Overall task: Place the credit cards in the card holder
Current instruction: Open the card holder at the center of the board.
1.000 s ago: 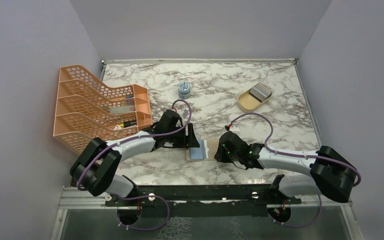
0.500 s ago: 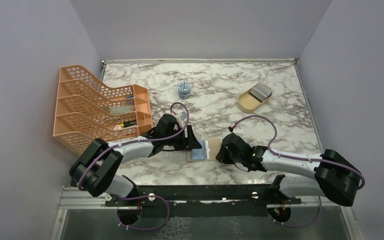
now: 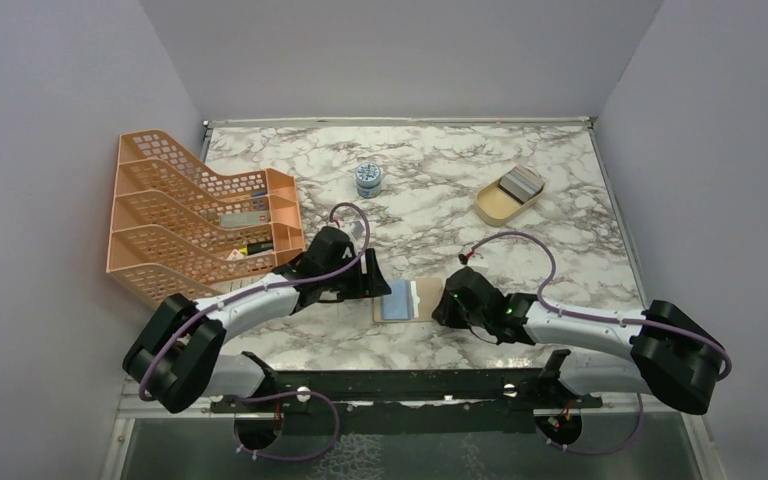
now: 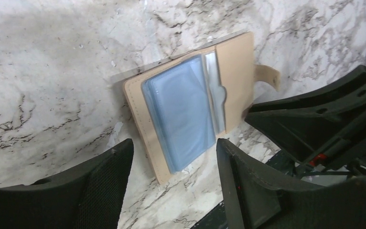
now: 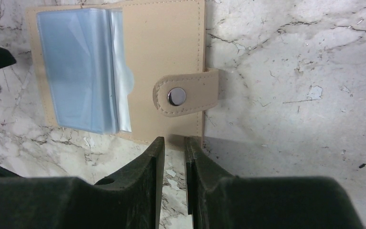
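The card holder (image 3: 407,299) lies open on the marble between my two grippers, tan with pale blue pockets (image 4: 183,112) and a snap tab (image 5: 183,98). A silvery strip (image 5: 121,71) shows at the pockets' edge; I cannot tell whether it is a card. Silvery-grey credit cards (image 3: 520,182) lie in the beige dish at the back right. My left gripper (image 3: 373,279) is open and empty, just left of the holder (image 4: 171,148). My right gripper (image 3: 444,303) is almost shut with nothing between its fingers, its tips at the holder's tan edge below the tab (image 5: 174,141).
The beige rounded dish (image 3: 495,208) stands at the back right. An orange tiered rack (image 3: 195,215) with small items stands at the left. A small blue-and-white jar (image 3: 368,178) stands at the back centre. Grey walls enclose the table.
My left gripper has drawn slightly back to the left, still at the card holder's left edge. The right arm shifted only slightly and its gripper stays at the holder's right side.
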`<action>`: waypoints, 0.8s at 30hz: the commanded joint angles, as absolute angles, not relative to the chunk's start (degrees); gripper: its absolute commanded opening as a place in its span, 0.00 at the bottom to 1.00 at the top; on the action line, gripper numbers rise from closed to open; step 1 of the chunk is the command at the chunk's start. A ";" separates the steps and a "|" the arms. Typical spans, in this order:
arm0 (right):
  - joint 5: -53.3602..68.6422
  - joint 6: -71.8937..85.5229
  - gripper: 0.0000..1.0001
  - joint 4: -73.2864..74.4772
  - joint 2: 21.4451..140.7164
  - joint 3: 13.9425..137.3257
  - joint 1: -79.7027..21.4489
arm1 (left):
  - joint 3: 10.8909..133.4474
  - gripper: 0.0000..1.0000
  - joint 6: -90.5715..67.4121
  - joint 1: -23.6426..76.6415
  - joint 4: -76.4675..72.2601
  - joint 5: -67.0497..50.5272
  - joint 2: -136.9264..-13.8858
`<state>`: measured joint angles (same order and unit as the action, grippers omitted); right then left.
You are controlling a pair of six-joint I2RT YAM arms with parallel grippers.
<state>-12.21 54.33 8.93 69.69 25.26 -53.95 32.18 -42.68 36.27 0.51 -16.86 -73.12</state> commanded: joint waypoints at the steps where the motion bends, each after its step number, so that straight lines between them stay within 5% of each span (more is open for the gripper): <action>1: -13.57 54.97 0.22 9.51 69.01 22.96 -54.23 | 31.43 0.65 -43.10 36.01 -3.10 -17.91 -77.05; 9: -13.76 54.55 0.22 9.64 68.91 22.94 -54.23 | 28.80 0.64 -46.92 35.97 -12.23 -20.37 -80.99; 24: -13.09 54.06 0.22 9.24 67.35 23.52 -54.23 | 24.91 0.34 -52.46 35.99 -20.37 -23.85 -76.25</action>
<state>-12.21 54.59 8.10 68.31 24.10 -53.95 25.61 -51.64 36.05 -16.58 -22.50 -77.32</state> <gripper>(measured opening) 0.222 0.362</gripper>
